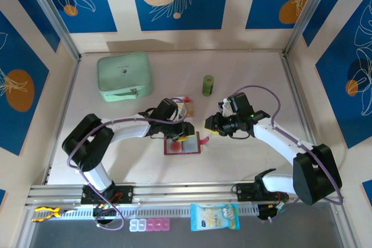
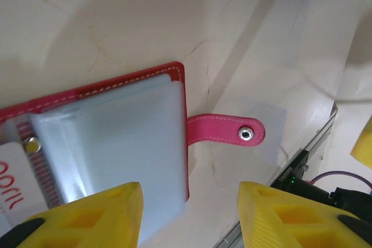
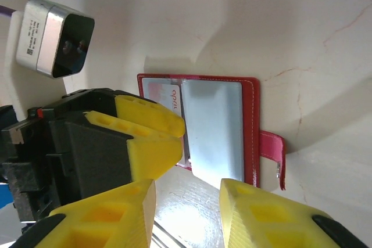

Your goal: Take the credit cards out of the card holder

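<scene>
A small dark red stitched card holder lies open, long axis left-right, under the half-open, empty left claw, the part-open, empty right claw hovering just right.

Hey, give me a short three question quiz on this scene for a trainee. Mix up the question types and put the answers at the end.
1. True or false: the card holder lies open on the table.
2. What colour are the fingers of the right end effector?
3. Which one hovers directly over the card holder's clear sleeves? A) the left end effector B) the right end effector

Key: 1 true; 2 yellow; 3 A.
</scene>
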Tool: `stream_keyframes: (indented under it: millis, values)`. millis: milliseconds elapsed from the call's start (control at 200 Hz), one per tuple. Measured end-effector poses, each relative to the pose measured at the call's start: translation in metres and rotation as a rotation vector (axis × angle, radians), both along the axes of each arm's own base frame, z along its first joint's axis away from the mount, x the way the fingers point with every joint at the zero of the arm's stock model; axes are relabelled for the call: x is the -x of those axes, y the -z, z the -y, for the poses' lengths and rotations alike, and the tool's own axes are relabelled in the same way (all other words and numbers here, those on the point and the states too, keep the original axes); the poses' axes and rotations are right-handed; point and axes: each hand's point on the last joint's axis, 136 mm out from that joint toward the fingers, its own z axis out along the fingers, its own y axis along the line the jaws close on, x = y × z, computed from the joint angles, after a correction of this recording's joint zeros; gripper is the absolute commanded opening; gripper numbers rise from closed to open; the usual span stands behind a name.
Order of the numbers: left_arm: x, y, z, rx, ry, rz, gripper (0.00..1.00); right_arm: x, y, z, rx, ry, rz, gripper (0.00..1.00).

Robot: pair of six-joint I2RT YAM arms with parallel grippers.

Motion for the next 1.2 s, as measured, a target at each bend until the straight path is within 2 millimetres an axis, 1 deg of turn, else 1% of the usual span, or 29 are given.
stream_keyframes:
  millis: [195,255,330,425,585,650,830,945,1140,1195]
  values:
    - [0.001,0.003,0.0,-0.009,0.002,-0.009,0.47,0.003,0.003,0.001,-0.006,0.0,-0.012,0.33]
    - [0.001,0.003,0.0,-0.012,0.001,-0.011,0.45,0.004,0.004,0.0,-0.012,-0.007,-0.018,0.32]
    - [0.001,0.004,-0.001,-0.017,-0.001,-0.012,0.4,0.006,0.006,-0.004,-0.016,-0.02,-0.027,0.3]
    - [0.0,0.001,-0.005,-0.017,-0.011,-0.004,0.37,0.009,0.011,-0.012,-0.018,-0.048,-0.043,0.28]
    - [0.0,-0.002,-0.022,-0.023,-0.047,0.009,0.31,0.02,0.029,-0.028,0.004,-0.108,-0.091,0.23]
    - [0.0,-0.001,-0.031,-0.03,-0.068,0.01,0.29,0.024,0.032,-0.035,0.008,-0.129,-0.103,0.21]
    - [0.0,0.001,-0.059,-0.05,-0.131,0.014,0.23,0.021,0.033,-0.056,0.001,-0.171,-0.097,0.16]
    - [0.0,0.003,-0.073,-0.058,-0.161,0.016,0.18,0.02,0.038,-0.067,0.006,-0.194,-0.108,0.14]
    - [0.003,0.013,-0.091,-0.087,-0.189,0.007,0.08,0.02,0.047,-0.082,0.014,-0.231,-0.12,0.13]
    - [0.004,0.017,-0.094,-0.094,-0.192,0.0,0.06,0.02,0.049,-0.086,0.013,-0.239,-0.123,0.13]
